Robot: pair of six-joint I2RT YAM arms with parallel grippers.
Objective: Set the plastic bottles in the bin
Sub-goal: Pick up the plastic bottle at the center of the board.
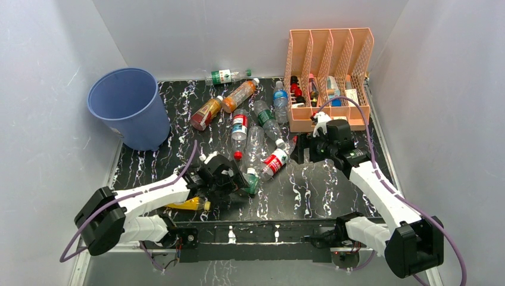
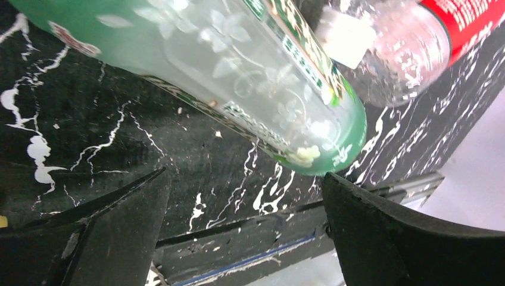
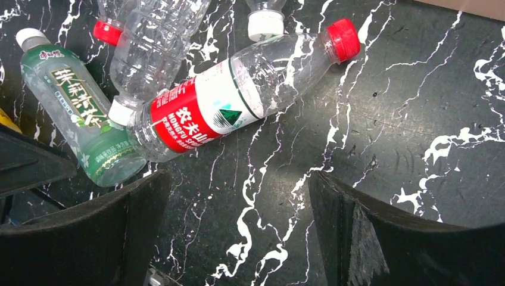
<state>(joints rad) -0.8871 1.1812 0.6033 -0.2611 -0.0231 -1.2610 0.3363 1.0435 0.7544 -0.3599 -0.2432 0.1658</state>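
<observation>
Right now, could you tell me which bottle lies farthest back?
The clear bottle with the green label, lying alone on its side, farther back than every other.

Red-label bottle: "农夫山泉 NONGFU SPRING". Green bottle: "茉莉清茶".

The table has a black top with white veining. The bin stands upright at its far left corner, and a peach file organizer stands at its far right corner. The plastic bottles lie on their sides from the far edge to the centre, among them a green-tinted bottle just beside a red-labelled clear bottle. A yellow bottle lies close to the near edge, toward its left end.
</observation>
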